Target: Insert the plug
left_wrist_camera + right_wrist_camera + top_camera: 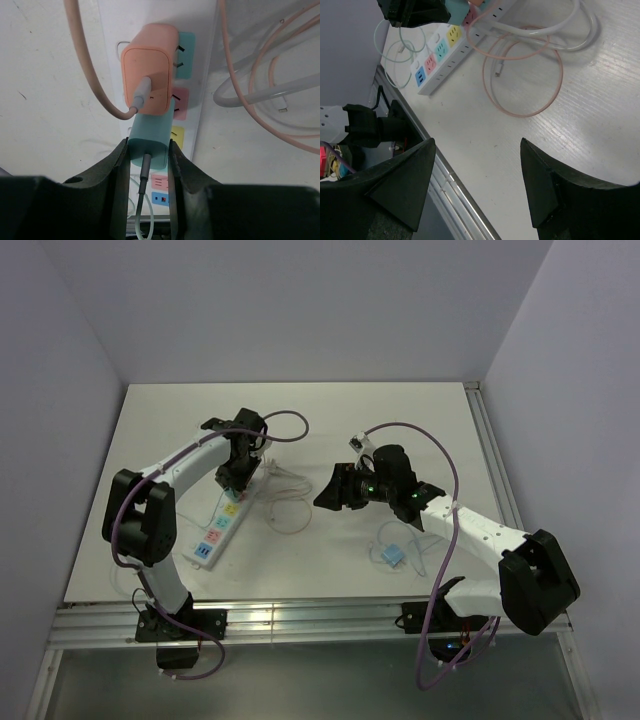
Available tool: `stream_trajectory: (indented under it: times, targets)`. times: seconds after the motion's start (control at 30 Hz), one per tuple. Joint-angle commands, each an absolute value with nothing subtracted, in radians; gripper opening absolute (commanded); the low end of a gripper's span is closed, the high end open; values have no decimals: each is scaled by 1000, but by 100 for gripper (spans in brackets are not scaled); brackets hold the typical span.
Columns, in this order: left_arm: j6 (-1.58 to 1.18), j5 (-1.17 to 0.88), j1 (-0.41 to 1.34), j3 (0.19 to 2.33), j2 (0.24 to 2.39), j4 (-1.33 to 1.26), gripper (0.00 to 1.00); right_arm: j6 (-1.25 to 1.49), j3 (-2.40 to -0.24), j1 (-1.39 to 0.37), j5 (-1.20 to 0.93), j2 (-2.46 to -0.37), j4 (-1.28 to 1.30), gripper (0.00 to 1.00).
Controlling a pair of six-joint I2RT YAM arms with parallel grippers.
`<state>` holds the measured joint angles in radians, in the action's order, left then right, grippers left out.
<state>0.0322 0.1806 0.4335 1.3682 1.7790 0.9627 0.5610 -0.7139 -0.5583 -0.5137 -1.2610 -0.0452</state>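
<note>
Desk [400, 420]: carries the strip; its top looks smooth and would offer little hold.
Strip [222, 525]: lies flat, with coloured sockets in a row. Risk: it appears unfastened, so a slanted push could slide or rock it.
Right gripper [476, 145]: well apart from the strip, jaws wide, holding nothing. Risk: the strip gets no bracing during the push.
Left gripper [147, 150]: directly over the strip, jaws partly closed on the sides of the teal plug.
Orange plug [147, 70]: on the strip, touching the teal plug's far end. Risk: it crowds the neighbouring socket, so the teal plug could jam against it or knock it loose.
Teal plug [150, 135]: over the strip by the yellow socket. Its pins are hidden, so seating cannot be told. Risk: pins off the slots could skid or bend, and the plug could twist in the grip.
Orange cable [85, 65]: loops beside the strip, near the left gripper. Risk: snagging.
</note>
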Motion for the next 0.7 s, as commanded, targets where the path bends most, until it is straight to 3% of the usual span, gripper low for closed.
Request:
stream_trajectory:
  times: [0.0, 0.47, 0.67]
  targets:
    - [17, 135, 436, 1339, 1798, 997, 0, 568, -712, -551, -526, -1270, -86, 75]
    - [9, 270, 466, 1290, 1848, 884, 0, 561, -716, -551, -509, -1266, -75, 75]
    - [9, 221, 476, 1223, 1884, 807, 0, 557, -718, -551, -500, -1259, -66, 75]
